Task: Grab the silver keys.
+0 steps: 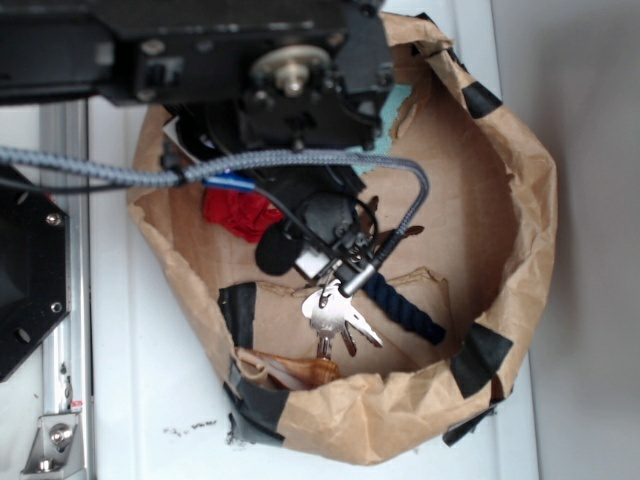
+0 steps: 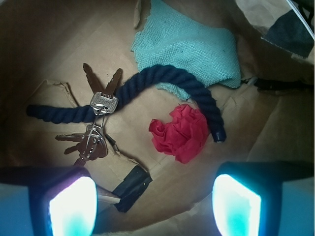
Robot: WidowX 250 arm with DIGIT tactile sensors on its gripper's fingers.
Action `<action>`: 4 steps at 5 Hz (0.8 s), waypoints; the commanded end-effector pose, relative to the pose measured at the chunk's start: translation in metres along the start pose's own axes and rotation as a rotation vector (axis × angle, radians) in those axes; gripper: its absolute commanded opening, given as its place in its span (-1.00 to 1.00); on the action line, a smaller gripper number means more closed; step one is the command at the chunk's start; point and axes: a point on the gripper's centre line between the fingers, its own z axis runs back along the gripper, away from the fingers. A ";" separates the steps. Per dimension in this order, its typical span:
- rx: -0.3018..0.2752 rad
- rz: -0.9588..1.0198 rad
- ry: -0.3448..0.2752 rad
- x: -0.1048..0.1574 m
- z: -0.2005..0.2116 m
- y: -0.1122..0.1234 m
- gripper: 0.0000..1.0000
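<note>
Outside, we see the silver keys [image 1: 335, 315] lying fanned on the paper bag [image 1: 500, 200] floor beside the navy rope [image 1: 405, 305]. At the wrist, our end effector [image 2: 155, 204] hovers spread and empty; the keys [image 2: 88, 140] look light, slick, floppy—pinch near the ring.

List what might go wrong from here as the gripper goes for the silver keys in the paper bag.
1. The silver keys lie against the navy rope, so closing fingers may catch rope too.
2. A thin wire joins them to the darker keys; lifting would likely drag that bunch along.
3. The open gripper sits off to one side of the keys in the wrist view, nearer the red crumpled cloth, so a straight descent would probably miss.
</note>
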 end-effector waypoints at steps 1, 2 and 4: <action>0.052 0.083 -0.042 0.024 -0.023 -0.022 1.00; 0.014 0.101 -0.050 0.035 -0.042 -0.042 1.00; -0.105 0.065 -0.068 0.016 -0.058 -0.057 1.00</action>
